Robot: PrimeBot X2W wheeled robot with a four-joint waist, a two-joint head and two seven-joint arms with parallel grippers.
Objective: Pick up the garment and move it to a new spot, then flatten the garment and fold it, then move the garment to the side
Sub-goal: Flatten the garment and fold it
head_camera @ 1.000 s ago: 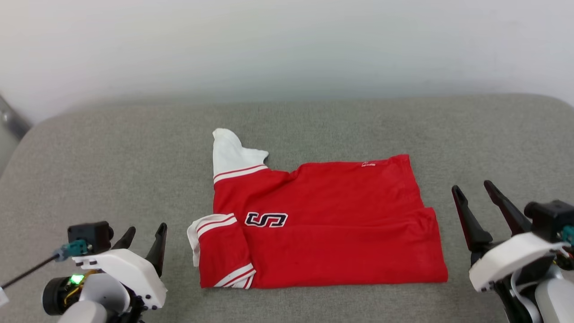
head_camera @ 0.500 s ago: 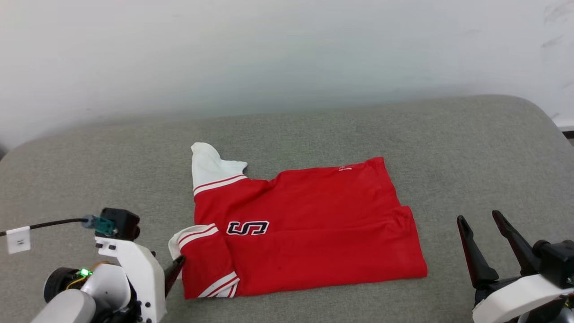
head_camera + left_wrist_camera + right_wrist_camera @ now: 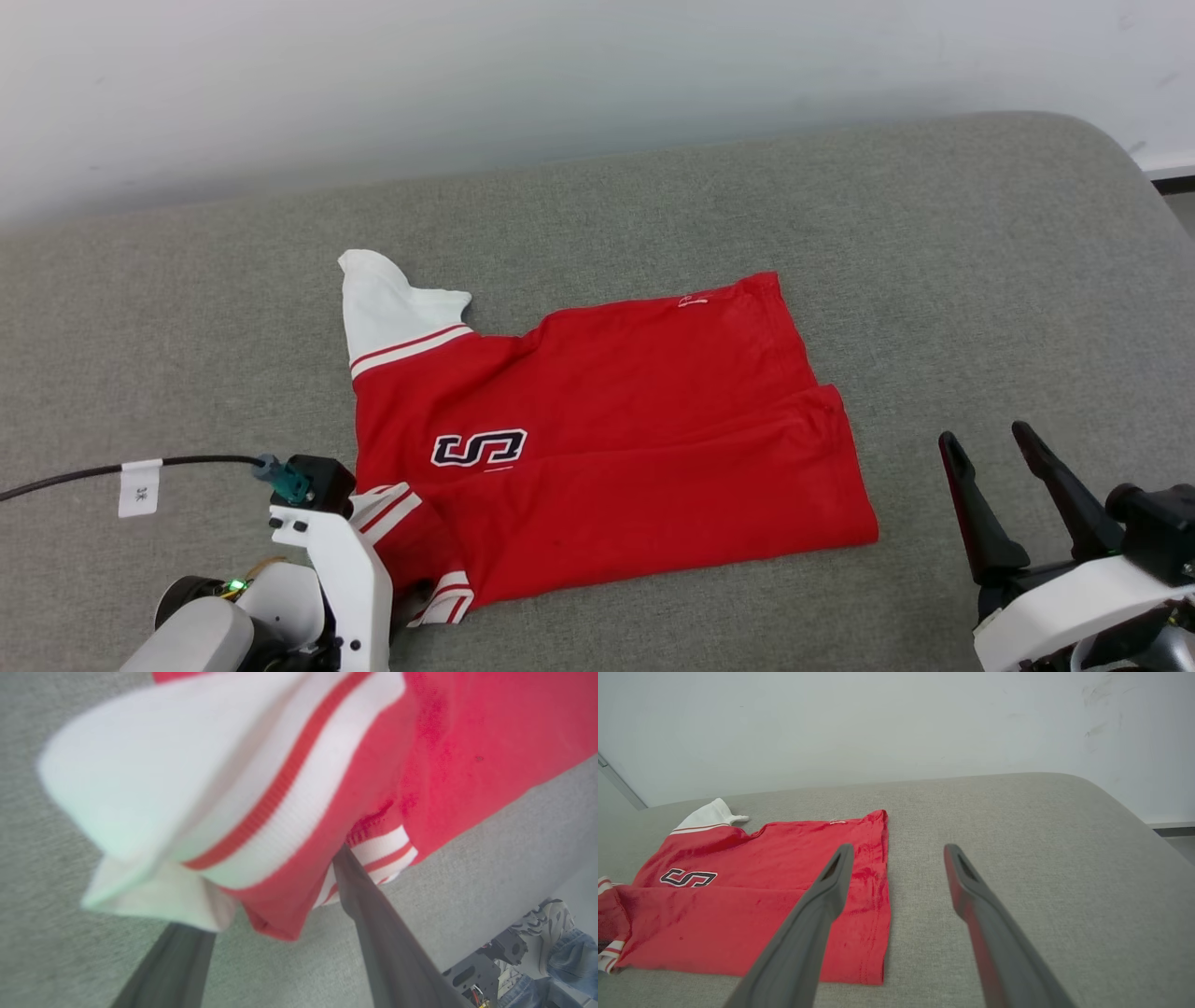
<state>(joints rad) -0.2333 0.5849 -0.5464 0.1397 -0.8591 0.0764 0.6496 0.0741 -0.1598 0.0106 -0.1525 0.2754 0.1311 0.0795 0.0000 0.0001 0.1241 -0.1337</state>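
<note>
The garment (image 3: 607, 420), a red T-shirt with white sleeves and a dark letter on the chest, lies folded lengthwise on the grey cushion (image 3: 934, 280). My left gripper (image 3: 271, 891) is at its near left corner, open, with the white striped sleeve (image 3: 187, 779) bunched over and between the two fingers. In the head view the left arm's white wrist (image 3: 336, 569) covers that corner. Right of the garment's hem, my right gripper (image 3: 985, 437) stands open with nothing in it. The right wrist view has the right gripper (image 3: 900, 851) just off the hem of the garment (image 3: 761, 891).
A white wall (image 3: 560, 75) backs the cushion. The cushion's rounded right edge (image 3: 1120, 159) drops off toward the floor. A black cable with a white label (image 3: 140, 485) runs left from my left wrist. A person's shoe and jeans (image 3: 556, 938) show beside the robot's base.
The head camera has shifted. My left gripper has moved right and forward onto the garment's near left sleeve, which is now bunched up. My right gripper stays open, lower in view.
</note>
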